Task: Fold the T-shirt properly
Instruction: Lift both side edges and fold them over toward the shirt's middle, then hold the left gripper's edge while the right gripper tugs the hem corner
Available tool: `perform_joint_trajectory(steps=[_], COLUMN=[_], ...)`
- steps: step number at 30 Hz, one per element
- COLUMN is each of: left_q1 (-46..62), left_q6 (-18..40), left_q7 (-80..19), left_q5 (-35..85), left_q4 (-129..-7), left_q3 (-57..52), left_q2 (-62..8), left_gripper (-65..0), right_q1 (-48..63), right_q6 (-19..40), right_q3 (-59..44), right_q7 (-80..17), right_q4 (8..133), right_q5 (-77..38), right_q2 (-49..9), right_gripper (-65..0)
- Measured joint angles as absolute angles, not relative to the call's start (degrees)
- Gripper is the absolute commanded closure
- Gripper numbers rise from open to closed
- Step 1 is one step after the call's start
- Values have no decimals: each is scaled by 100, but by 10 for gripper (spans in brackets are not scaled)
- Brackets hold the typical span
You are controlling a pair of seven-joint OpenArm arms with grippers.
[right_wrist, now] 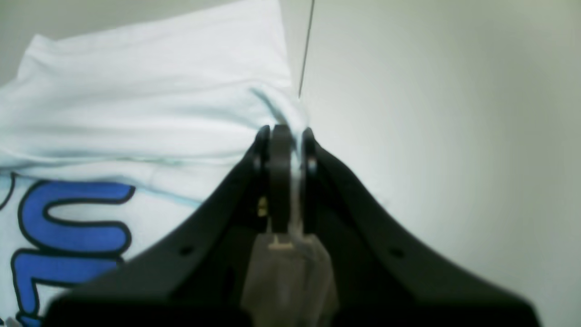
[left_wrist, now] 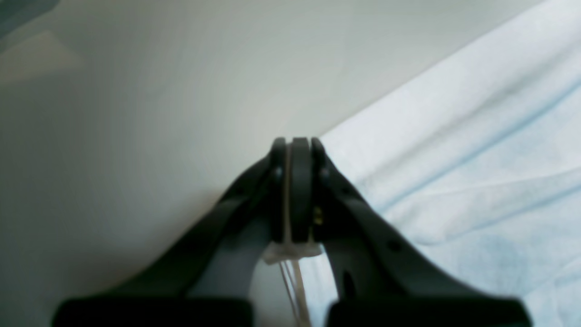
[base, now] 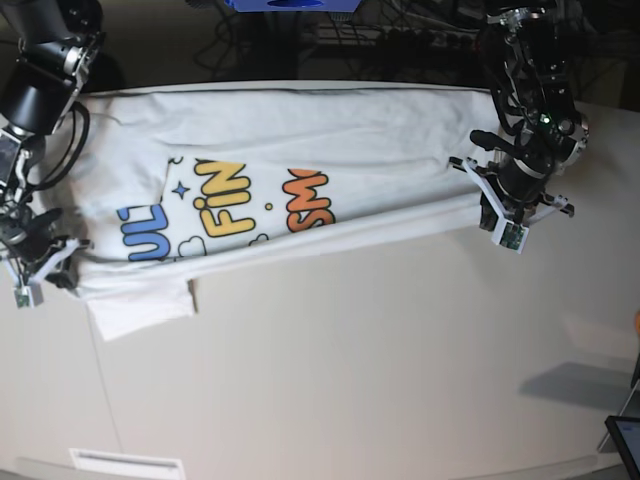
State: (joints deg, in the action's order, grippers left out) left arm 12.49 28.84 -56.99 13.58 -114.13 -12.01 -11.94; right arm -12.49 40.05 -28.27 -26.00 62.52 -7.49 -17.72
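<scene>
The white T-shirt (base: 300, 130) lies stretched across the table's far half, with its near long edge folded up over the lower part of the print. "FIN" in yellow and "SM" in orange show. One sleeve (base: 140, 305) sticks out at the near left. My left gripper (base: 483, 190) is shut on the shirt's right end; in the left wrist view (left_wrist: 295, 145) a thin white layer sits between the pads, with cloth (left_wrist: 454, 159) to its right. My right gripper (base: 62, 262) is shut on the left end; in the right wrist view (right_wrist: 285, 134) white cloth (right_wrist: 136, 91) is pinched, with the blue "U" nearby.
The pale table (base: 380, 350) extends bare toward the front. Dark cables and gear (base: 400, 40) crowd the back edge, with a blue object (base: 285, 3) among them. A dark screen-like item (base: 625, 440) sits at the front right corner.
</scene>
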Motion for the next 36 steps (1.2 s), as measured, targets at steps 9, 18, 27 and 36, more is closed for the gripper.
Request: perform_joint_trajectory(steps=[9,18,27,36], left_q1=[1179,1295,1658,1811], left_q6=[2902,3159,3177,3177], left_q7=[-5636,-5649,-5662,-5730], left_q5=[1400,1369,1374,1358], left_q4=[-11493,-11522,-11535,-11535], left_q3=[-1507,-1503,-1494,-1468], left_q2=[-1201,-1194,-1192,-1194], left_gripper=[0,0,0,0], right_q1=[-1249,-1229,-1009,-819], right_q6=[4012,4023,4007,4007], right_q3=[-2827,-2827,-2827,-2827], right_q7=[-2596,-2856,-2856,-2858], right_q4=[6635,6849,6873,6873], right_q5=[-753,-757,-755,-738], right_q2=[-1717,-1680,-1680,-1678], right_gripper=[0,0,0,0])
